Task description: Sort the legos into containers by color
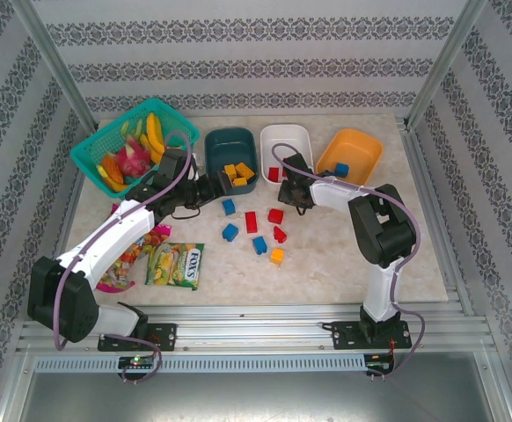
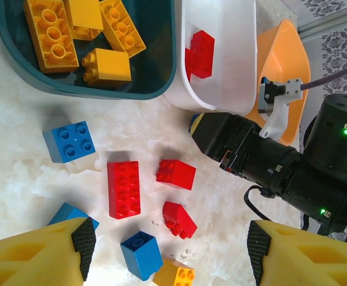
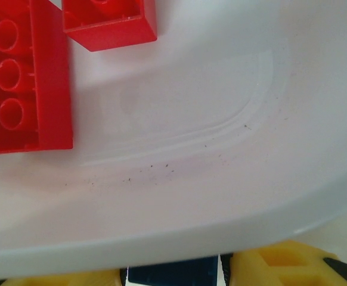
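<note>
Near edge: candy bag [image 1: 181, 264], "FOX'S" legible. Mid-table: loose legos [image 1: 251, 221], red, blue, one orange. Above them, left gripper [image 2: 170, 241] spread wide. At white tub [image 3: 221, 179] with two red bricks [image 3: 24, 77], right gripper [image 3: 173, 275] closing around blue brick [image 3: 170, 277], mostly cut off. In dark teal tub [image 1: 230, 142], yellow bricks [image 2: 54, 36]. In orange tub [image 1: 362, 148], one blue piece [image 1: 341, 169].

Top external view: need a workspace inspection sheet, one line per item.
Surface: pale marbled table.
Job's things: yellow bricks in dark teal tub; red bricks in white tub; one blue brick in orange tub; seven loose bricks on the table.
Clutter: mesh basket of toy fruit; candy bags.
Grippers: left gripper open; right gripper closing around a dark blue piece, in front of the white tub.
Cables: left cable and right cable run along the arms.
Surroundings: patterned walls, metal frame.
</note>
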Tool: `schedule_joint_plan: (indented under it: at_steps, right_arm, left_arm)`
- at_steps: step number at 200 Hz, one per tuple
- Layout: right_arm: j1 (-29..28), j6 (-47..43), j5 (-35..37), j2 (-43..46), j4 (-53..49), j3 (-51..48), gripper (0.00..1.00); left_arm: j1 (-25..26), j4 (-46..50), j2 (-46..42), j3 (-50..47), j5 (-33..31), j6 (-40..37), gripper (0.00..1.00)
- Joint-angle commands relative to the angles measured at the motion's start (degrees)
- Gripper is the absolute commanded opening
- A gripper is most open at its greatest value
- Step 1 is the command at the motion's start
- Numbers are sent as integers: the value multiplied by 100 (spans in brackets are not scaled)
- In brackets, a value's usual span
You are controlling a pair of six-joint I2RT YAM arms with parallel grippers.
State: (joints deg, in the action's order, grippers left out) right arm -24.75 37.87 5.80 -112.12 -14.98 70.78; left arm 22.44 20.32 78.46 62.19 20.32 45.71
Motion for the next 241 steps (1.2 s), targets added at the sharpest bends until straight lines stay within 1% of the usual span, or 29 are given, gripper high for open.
schedule_joint_plan:
  at_steps: [1, 9, 38, 77, 121, 148, 168, 187, 198, 219, 241]
  right_arm:
    - [85, -6, 151, -99, -130, 168, 46]
    - [93, -10, 159, -102, -149, 181, 45]
    - [69, -87, 167, -4, -182, 166, 35]
    - [-34, -140, 183, 445, -214, -138, 30]
    - [-47, -119, 278, 1528, -623, -638, 28]
    - [153, -152, 284, 2276, -1230, -711, 27]
    - [566, -282, 275, 2616, -1651, -589, 25]
    - [1059, -604, 216, 2568, -1885, -300, 24]
    - [1359, -714, 145, 2396, -1910, -138, 24]
    - [1873, -874, -44, 1712, -2173, 445, 24]
    - [2164, -999, -80, 993, -2197, 975, 23]
  left_arm:
    - [49, 91, -112, -58, -64, -44, 71]
    - [52, 95, -115, -51, -63, -43, 70]
    - [59, 114, -117, -62, -29, -67, 70]
    - [181, 113, -112, -145, -2, -116, 70]
    - [608, -61, -95, -228, -22, -59, 70]
    - [928, -290, 87, -119, -6, 42, 70]
    - [1145, -408, 396, 166, 49, -20, 70]
    - [1309, -483, 791, 543, 120, -129, 70]
    - [1363, -557, 1033, 762, 198, -165, 70]
    - [1428, -621, 1451, 1239, 316, -246, 70]
    - [1452, -642, 1881, 1743, 400, -335, 70]
